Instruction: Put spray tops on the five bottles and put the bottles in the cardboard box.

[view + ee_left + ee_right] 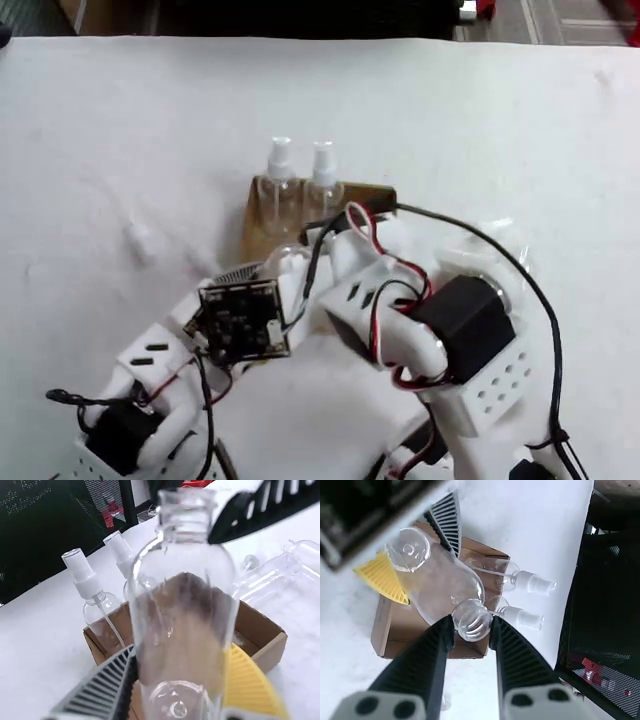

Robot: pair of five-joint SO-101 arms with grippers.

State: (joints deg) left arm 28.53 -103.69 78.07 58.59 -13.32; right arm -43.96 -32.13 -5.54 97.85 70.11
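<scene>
A clear bottle (182, 610) with a bare threaded neck hangs above the cardboard box (265, 645). My left gripper (180, 672) is shut on its lower body, between a grey finger (107, 682) and a yellow finger (247, 680). My right gripper (471, 625) is shut on the same bottle's neck (471, 620), with a black finger on each side. In the box (370, 195) stand two bottles with white spray tops (280, 160) (323, 160). Both arms cross over the box in the high view.
More clear bottles (280, 577) lie on the white table beside the box, and clear plastic (495, 232) shows by the right arm. A small pale object (135, 237) lies left of the box. Dark furniture (45, 525) stands past the table's far edge.
</scene>
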